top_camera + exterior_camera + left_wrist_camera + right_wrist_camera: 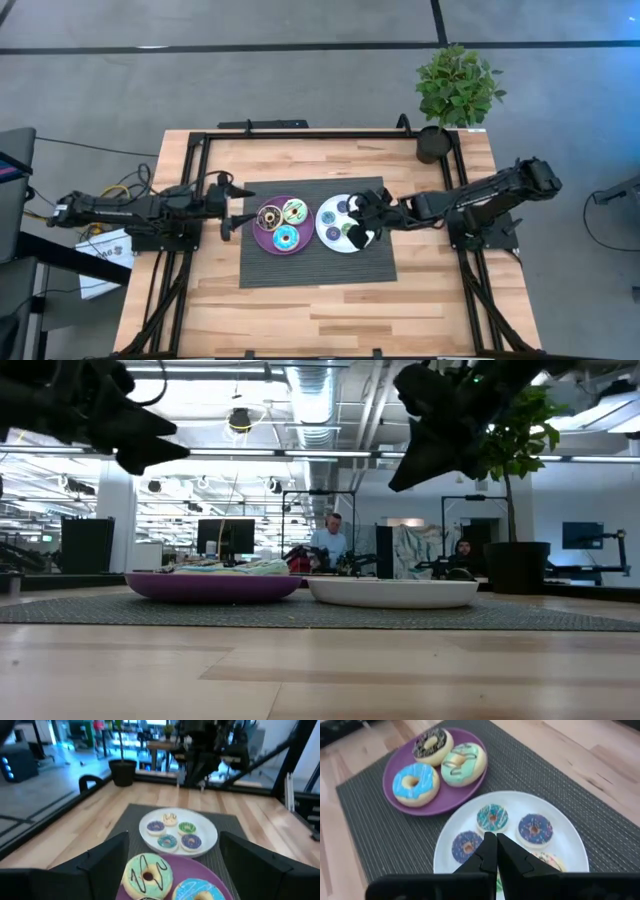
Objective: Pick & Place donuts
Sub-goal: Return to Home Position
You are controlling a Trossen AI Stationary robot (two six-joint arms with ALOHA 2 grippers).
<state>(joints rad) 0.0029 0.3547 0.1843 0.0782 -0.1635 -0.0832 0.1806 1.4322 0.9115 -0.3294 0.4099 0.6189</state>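
Three large donuts lie on the purple plate [447, 797]. The brown donut [268, 216] is at its far left, the mint donut [294, 211] at its far right and the cyan donut [285, 238] on its near side. Just right of it, the white plate [207, 832] carries five small ones: a cream donut [170, 818], a green donut [186, 827], a small cyan donut [167, 841], and two purple-blue donuts, one [155, 826] on each side [190, 841] of the small cyan one. Both plates rest side by side on a dark mat [300, 272] in the middle of the wooden table [300, 315].

The right gripper [496, 847] hangs over the white plate, raised clear of the donuts. Its fingers are pressed together with nothing between them. The left gripper [236, 210] hovers at the mat's left edge, just left of the purple plate, its fingers spread wide and empty. A potted plant [455, 95] stands at the table's far right corner.
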